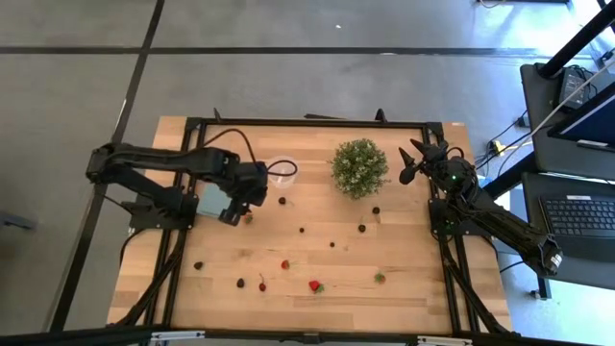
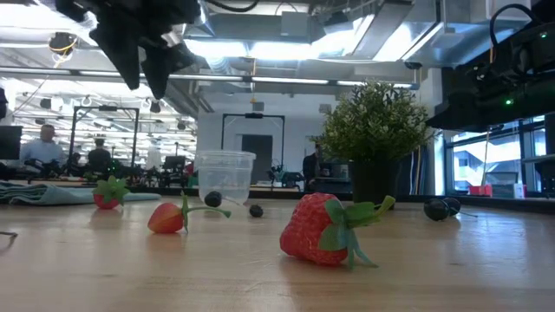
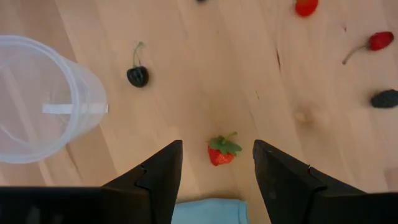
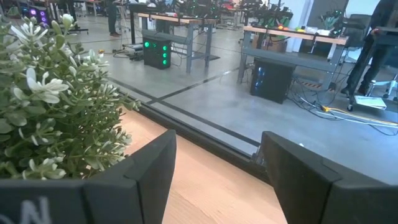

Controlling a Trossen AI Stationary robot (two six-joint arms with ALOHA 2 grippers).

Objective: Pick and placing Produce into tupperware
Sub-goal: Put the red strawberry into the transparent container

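My left gripper [image 3: 216, 144] [image 1: 237, 210] hangs open above the table, next to the clear round cup [image 1: 282, 171] [image 3: 37, 99]. A small red strawberry [image 3: 222, 151] lies on the wood below the gap between its fingers, untouched. A dark cherry [image 3: 137, 76] lies near the cup. More tiny produce is scattered over the table: a red strawberry [image 1: 314, 285] [image 2: 321, 230], dark berries [image 1: 282, 201] and a greenish piece [image 1: 380, 278]. My right gripper [image 1: 411, 159] [image 4: 217, 135] waits open at the table's right far side, beside the bushy plant [image 1: 359, 167].
A flat teal rectangle [image 1: 207, 197] [image 3: 208, 211] lies under my left wrist. The plant stands in a dark pot [image 2: 373, 182] right of the cup [image 2: 224, 178]. A black frame [image 1: 307, 123] runs around the wooden table. People sit in the room beyond.
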